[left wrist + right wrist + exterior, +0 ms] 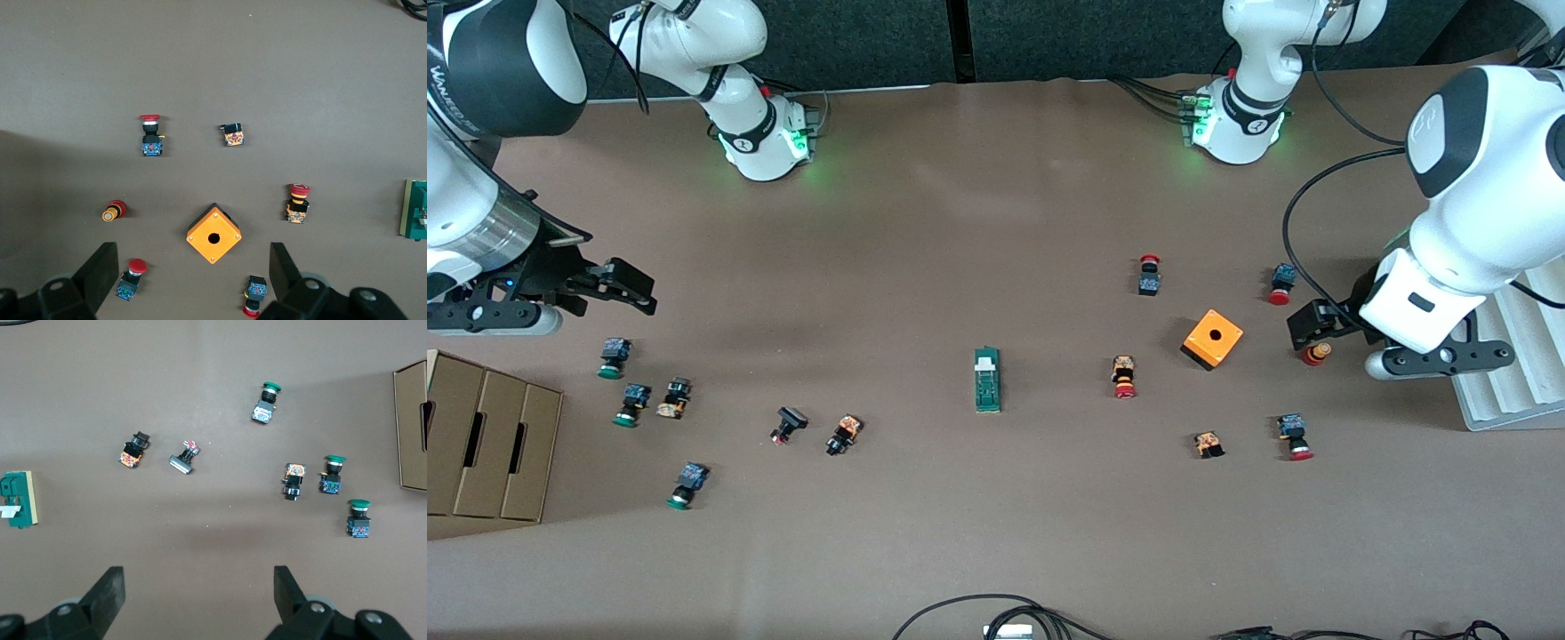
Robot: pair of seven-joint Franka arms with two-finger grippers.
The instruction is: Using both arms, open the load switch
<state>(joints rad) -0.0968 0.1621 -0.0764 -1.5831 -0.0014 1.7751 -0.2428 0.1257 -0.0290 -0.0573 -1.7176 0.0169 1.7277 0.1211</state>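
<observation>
The load switch (987,380) is a narrow dark-green block with a white piece at one end, lying flat in the middle of the table. It shows at the edge of the left wrist view (415,210) and of the right wrist view (17,500). My left gripper (1303,327) hangs open and holds nothing, above the red pushbuttons toward the left arm's end of the table; its own view shows it wide apart (193,273). My right gripper (639,293) is open too with nothing in it, over bare table toward the right arm's end (199,593). Both are well away from the switch.
An orange cube with a round hole (1212,339) and several red-capped pushbuttons lie toward the left arm's end. Several green-capped and black pushbuttons lie toward the right arm's end. A cardboard box (480,444) and a white rack (1512,356) stand at the table's two ends.
</observation>
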